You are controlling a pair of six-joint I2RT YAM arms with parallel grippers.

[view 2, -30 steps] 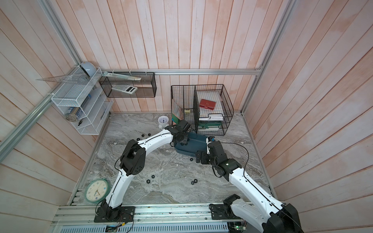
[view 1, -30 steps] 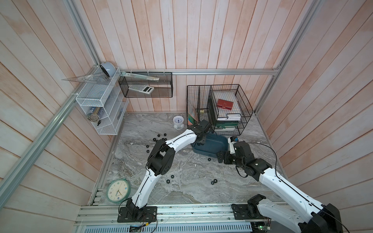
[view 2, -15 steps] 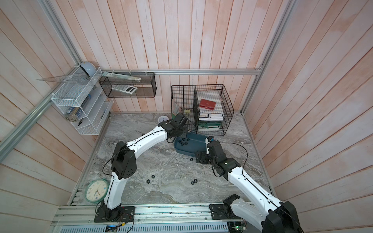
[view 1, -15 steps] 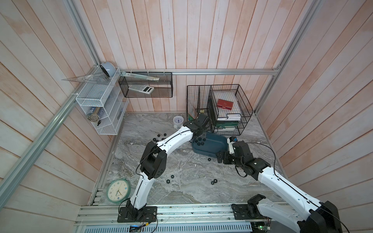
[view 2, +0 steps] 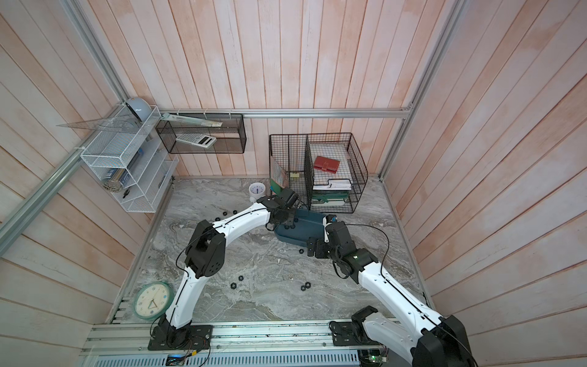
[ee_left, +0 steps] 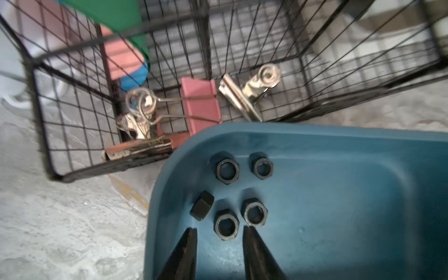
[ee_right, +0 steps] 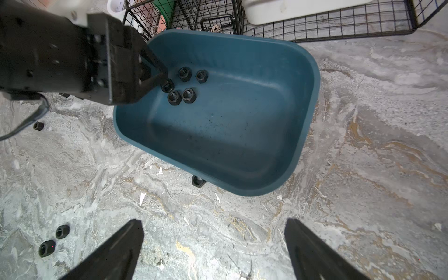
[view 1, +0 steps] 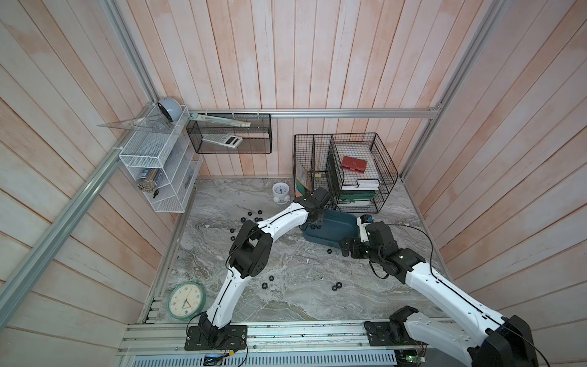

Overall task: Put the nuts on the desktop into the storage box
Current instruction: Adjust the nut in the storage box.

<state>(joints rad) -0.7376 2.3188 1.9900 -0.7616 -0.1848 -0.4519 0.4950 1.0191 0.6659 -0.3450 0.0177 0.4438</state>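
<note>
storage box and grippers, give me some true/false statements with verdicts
1. The storage box holds five nuts. True.
2. The right gripper is shut on a nut. False: it is open and empty above the desktop.
3. One stray nut sits on the desktop right beside the box's outer wall. True.
4. The left gripper hangs over bare desktop. False: it is over the storage box, jaws apart.

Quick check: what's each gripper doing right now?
Left gripper: open, fingers apart above the storage box, gripping nothing.
Right gripper: open wide above the desktop, empty.
</note>
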